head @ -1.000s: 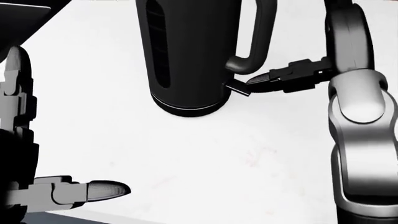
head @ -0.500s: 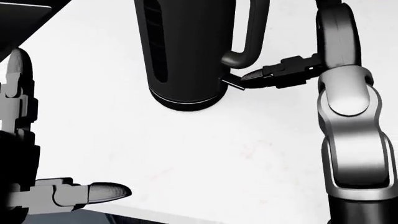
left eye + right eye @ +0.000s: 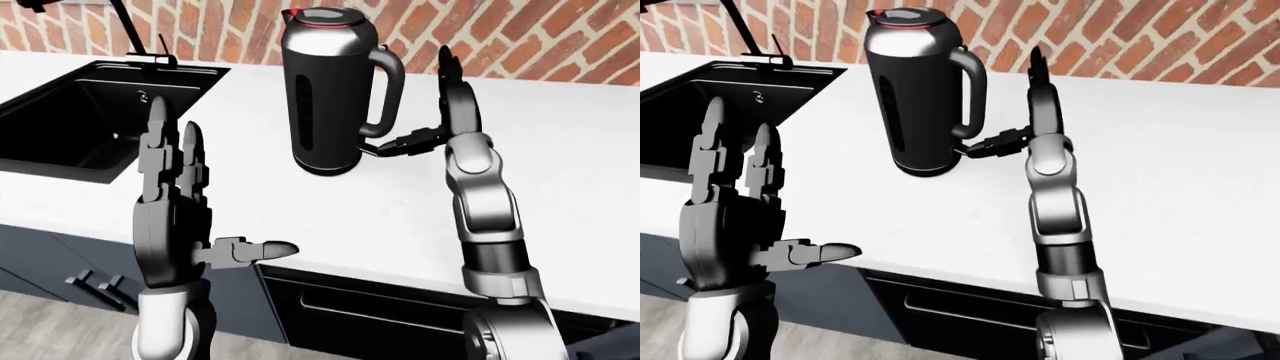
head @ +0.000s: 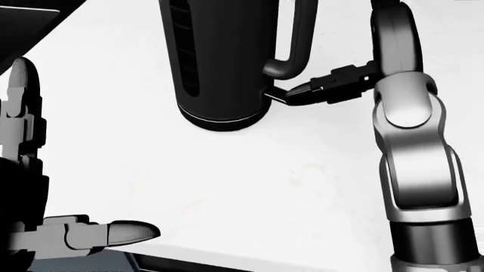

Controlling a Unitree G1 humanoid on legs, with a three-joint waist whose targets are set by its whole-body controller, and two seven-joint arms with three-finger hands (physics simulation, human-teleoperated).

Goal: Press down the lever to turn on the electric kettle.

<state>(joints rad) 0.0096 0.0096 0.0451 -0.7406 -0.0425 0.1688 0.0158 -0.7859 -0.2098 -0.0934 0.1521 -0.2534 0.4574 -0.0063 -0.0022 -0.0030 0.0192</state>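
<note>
Your right hand (image 3: pixel 440 112) has its fingers (image 4: pixel 301 90) spread, one tip on the small stiff lever (image 4: pixel 274 97) under the handle. Press there, gently; the electric kettle (image 3: pixel 328 90) could slide on the table (image 3: pixel 560 165). Left hand (image 3: pixel 172 217) idles, fingers apart.

Kettle (image 3: pixel 325 90): black body, silver upper band, red ring at the lid. Counter (image 3: pixel 560 157): plain white. Wall (image 3: pixel 560 37): red brick with pale mortar. Sink (image 3: pixel 90 112): black. Right hand (image 3: pixel 440 124) and left hand (image 3: pixel 175 217): grey and black.

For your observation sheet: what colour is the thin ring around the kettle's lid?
Red ring, clearest in the left-eye view.
</note>
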